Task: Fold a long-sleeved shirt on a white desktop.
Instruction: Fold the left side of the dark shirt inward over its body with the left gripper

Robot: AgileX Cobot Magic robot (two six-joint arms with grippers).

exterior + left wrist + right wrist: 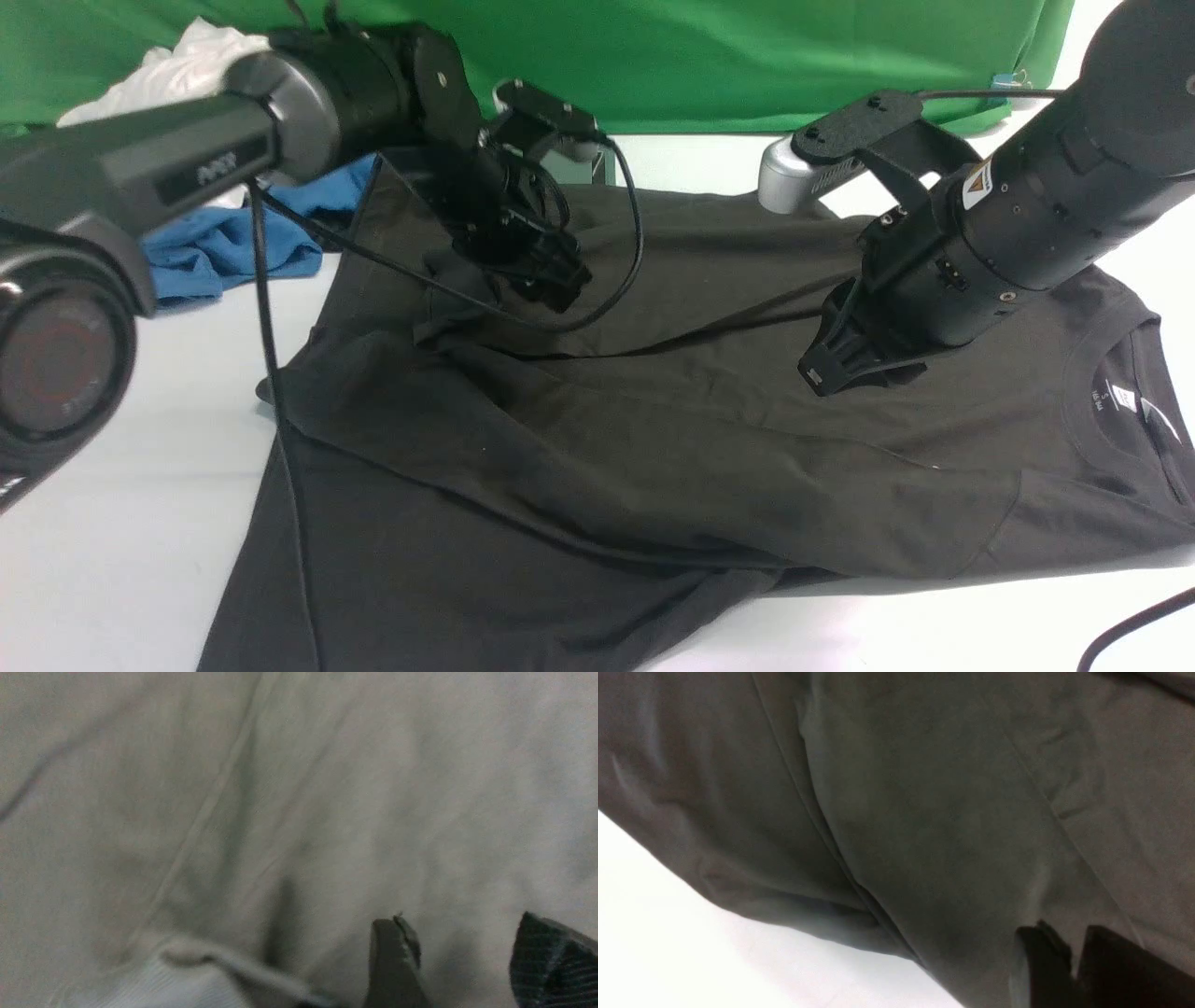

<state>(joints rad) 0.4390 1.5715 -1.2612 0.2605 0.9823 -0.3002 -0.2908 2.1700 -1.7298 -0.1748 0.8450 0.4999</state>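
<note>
The black long-sleeved shirt point(653, 448) lies spread over the white desktop point(112, 541), with one part folded across its body and the collar and neck label point(1111, 401) at the right. My left gripper point(560, 280) hovers low over the folded sleeve at the back left. In the left wrist view it point(460, 928) is open with only cloth point(327, 788) beneath and a ribbed cuff point(154, 980) beside it. My right gripper point(822, 373) hovers over the shirt's middle. In the right wrist view its jaws point(1073, 947) stand almost together, holding nothing above the cloth point(948, 788).
A blue garment point(224, 247) and a white garment point(177, 65) lie at the back left of the table, in front of the green backdrop point(700, 56). A black cable point(1139, 625) crosses the front right corner. The left arm's cable hangs over the shirt.
</note>
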